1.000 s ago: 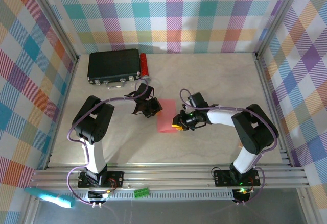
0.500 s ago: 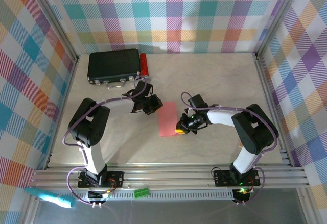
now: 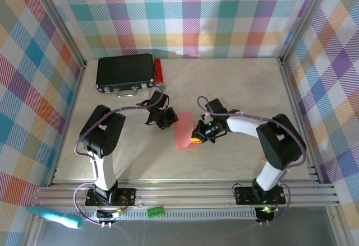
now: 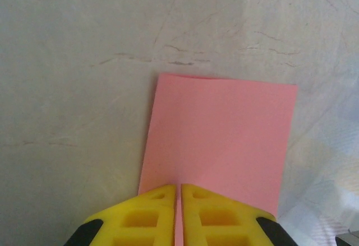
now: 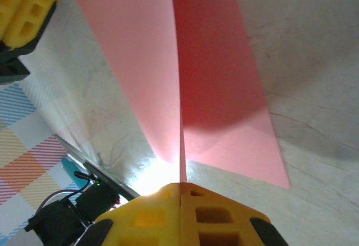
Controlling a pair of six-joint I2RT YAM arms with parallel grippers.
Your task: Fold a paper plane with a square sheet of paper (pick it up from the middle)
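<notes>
The square sheet of paper is pink-red and lies on the table between both grippers at mid-table, bent along a centre crease into a narrow rectangle. My left gripper is at its upper-left edge. In the left wrist view the yellow fingers are almost shut just over the sheet right at the crease, with the left gripper not pinching it. My right gripper is at the lower-right edge; the right gripper is shut on the upper layer's loose edge. A paper plane is out of view.
A black box lies at the back left with a small red cylinder beside its right end. Metal frame rails run along the near edge. A teal tool lies outside the frame at bottom left.
The right gripper has closed on the sheet's lower-right edge. The sheet has shifted slightly and looks narrower. The left gripper stays almost shut at the upper-left edge.
</notes>
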